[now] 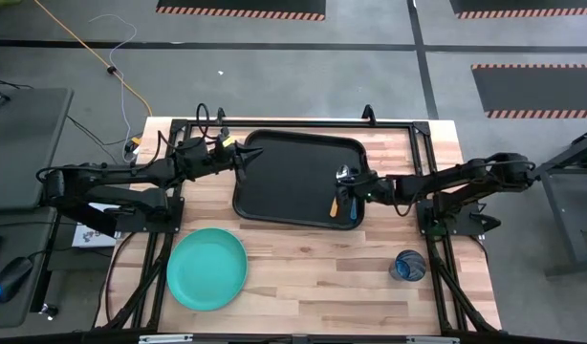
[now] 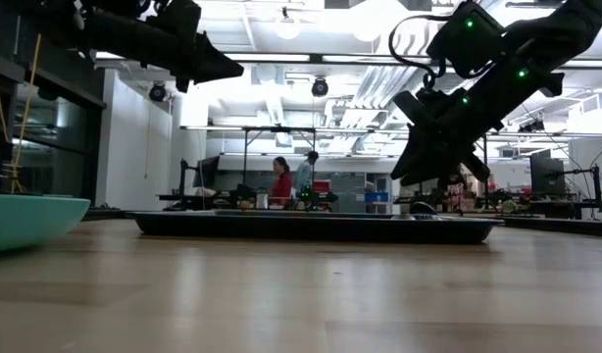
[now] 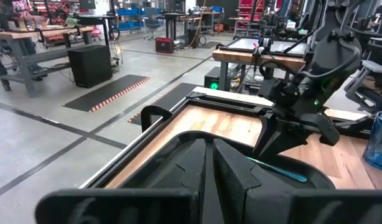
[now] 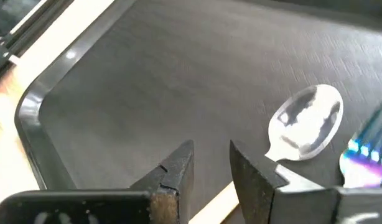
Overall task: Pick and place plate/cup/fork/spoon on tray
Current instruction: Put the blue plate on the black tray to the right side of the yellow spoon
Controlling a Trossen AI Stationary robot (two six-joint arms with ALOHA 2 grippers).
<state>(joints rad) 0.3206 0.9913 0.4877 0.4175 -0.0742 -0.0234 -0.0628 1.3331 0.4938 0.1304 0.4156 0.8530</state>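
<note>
The black tray [image 1: 298, 177] lies at the table's far middle. A spoon with a silver bowl [image 4: 306, 121] and an orange handle [image 1: 334, 204] lies on its right part, beside a utensil with a blue handle [image 1: 353, 212]. My right gripper [image 4: 211, 162] hovers just above the tray next to the spoon, fingers slightly apart and empty. My left gripper [image 3: 209, 162] is shut and empty above the tray's left rim [image 1: 244, 158]. The turquoise plate [image 1: 206, 268] rests on the table near the left. The blue cup [image 1: 408, 265] stands upright near the right.
The tray's left and middle floor is bare black surface [image 4: 147, 74]. Bare wood lies between the plate and the cup [image 1: 313, 277]. A black metal frame [image 1: 274, 122] runs along the table's far edge. People stand far off in the room [image 2: 281, 181].
</note>
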